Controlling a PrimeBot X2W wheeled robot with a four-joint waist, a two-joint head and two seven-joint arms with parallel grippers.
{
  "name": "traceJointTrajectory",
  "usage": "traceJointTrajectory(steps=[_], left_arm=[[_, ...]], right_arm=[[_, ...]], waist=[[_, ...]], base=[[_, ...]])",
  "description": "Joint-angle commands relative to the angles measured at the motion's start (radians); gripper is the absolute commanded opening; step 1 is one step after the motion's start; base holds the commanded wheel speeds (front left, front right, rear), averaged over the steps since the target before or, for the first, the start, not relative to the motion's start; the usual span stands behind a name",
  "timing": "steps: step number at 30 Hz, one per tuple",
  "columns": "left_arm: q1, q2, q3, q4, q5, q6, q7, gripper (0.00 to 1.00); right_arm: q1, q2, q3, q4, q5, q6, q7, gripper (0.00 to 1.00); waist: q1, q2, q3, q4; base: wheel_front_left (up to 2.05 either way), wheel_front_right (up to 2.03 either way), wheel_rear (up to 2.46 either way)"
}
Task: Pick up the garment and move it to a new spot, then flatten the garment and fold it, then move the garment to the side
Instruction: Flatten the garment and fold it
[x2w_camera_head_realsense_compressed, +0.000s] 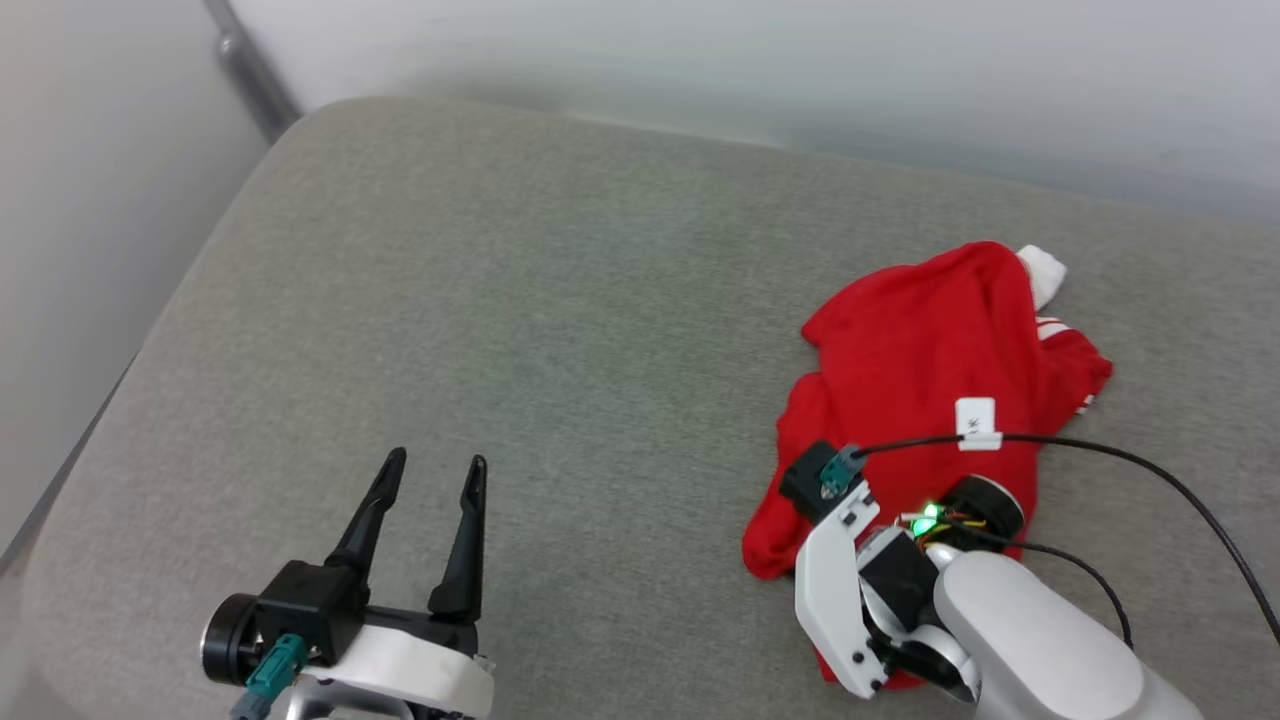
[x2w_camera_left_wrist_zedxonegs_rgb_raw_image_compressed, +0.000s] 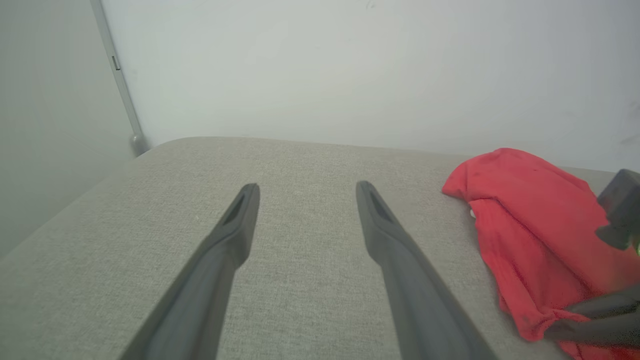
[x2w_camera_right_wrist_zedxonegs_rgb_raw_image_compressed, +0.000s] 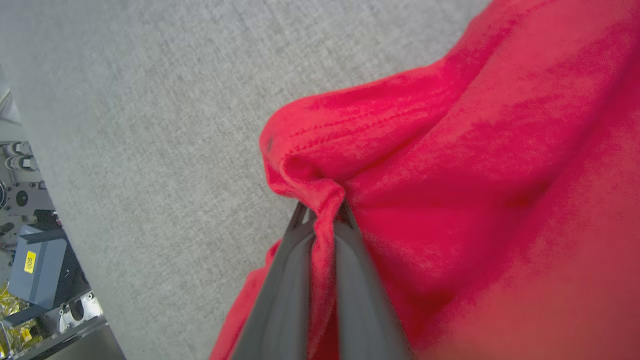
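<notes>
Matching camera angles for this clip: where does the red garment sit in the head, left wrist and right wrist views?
Head view: garment lies crumpled, right of centre.
Left wrist view: garment at the right edge, to the right of the open left claw.
Right wrist view: garment across the right side, a fold pinched in the shut right claw.
Shared landmark: the grey cushion under it.

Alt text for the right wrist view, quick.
The right gripper is shut on a pinched fold of the red garment, which lies bunched on a grey cushion. A yellow-labelled grey box sits beyond its edge, lower left.
</notes>
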Motion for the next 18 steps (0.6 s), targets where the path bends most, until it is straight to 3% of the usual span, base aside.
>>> traceJointTrajectory(steps=[1,9,13,18], left_arm=[[0.005,-0.002,0.014,0.001,0.007,-0.005,-0.002,1.0],[0.037,0.006,0.063,-0.004,0.018,-0.014,-0.003,1.0],[0.05,0.006,0.084,-0.01,0.022,-0.016,-0.003,1.0],[0.033,0.001,0.093,-0.015,0.031,-0.022,-0.003,1.0]], right_arm=[[0.011,0.006,-0.028,-0.016,0.019,-0.002,-0.029,0.0],[0.043,-0.024,-0.264,-0.277,0.045,-0.001,-0.13,0.0],[0.088,-0.025,-0.457,-0.409,0.006,-0.001,-0.153,0.0],[0.212,0.034,-0.763,-0.506,-0.075,-0.001,-0.14,0.0]], waist=[[-0.0001,-0.0001,-0.024,-0.041],[-0.0001,-0.0001,-0.069,-0.194],[-0.0001,-0.0001,-0.076,-0.271],[-0.0001,-0.0001,-0.064,-0.331]], base=[[0.0,0.0,0.0],[0.0,0.0,0.0],[0.0,0.0,0.0],[0.0,0.0,0.0]])
